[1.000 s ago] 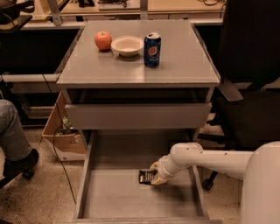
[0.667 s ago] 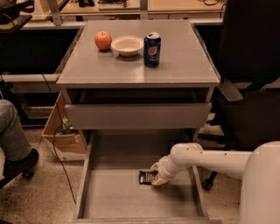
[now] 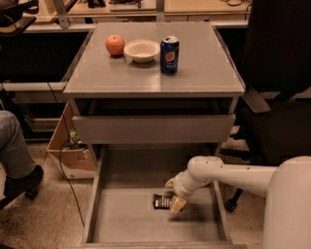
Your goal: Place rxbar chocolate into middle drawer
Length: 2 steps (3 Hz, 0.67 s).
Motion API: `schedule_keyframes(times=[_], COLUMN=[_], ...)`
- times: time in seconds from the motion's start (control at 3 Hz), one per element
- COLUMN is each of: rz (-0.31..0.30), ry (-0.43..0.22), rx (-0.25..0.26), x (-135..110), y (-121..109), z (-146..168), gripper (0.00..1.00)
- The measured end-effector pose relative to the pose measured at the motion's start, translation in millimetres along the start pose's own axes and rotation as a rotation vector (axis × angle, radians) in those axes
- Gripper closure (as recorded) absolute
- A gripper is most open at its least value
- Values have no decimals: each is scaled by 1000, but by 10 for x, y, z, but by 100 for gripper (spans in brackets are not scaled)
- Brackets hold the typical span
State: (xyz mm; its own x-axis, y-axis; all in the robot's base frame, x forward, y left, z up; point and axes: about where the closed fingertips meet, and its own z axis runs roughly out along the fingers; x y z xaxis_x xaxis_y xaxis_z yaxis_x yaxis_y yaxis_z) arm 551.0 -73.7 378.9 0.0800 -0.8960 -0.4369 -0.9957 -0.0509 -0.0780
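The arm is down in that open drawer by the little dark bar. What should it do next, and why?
Probably leave the rxbar chocolate where it is and lift the gripper straight up out of the middle drawer. The bar already lies flat on the drawer floor, with the gripper right at its end, so the placing looks done.

Warm, dim light falls on a speckled floor [image 3: 43, 219]. A grey cabinet [image 3: 155, 73] stands centre, with a cardboard box [image 3: 65, 158] at 9 o'clock, a black office chair [image 3: 279, 73] at 3 and wooden desks [image 3: 194, 6] at 12. The gripper [image 3: 173, 195] sits low at 5 o'clock.
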Motion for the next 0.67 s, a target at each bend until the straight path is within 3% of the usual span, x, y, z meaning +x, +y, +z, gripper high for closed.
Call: schedule_keyframes(times=[0.67], rz=[56], ry=[-86], rx=[-24], x=[-147], y=[90], z=[-293], gripper=[0])
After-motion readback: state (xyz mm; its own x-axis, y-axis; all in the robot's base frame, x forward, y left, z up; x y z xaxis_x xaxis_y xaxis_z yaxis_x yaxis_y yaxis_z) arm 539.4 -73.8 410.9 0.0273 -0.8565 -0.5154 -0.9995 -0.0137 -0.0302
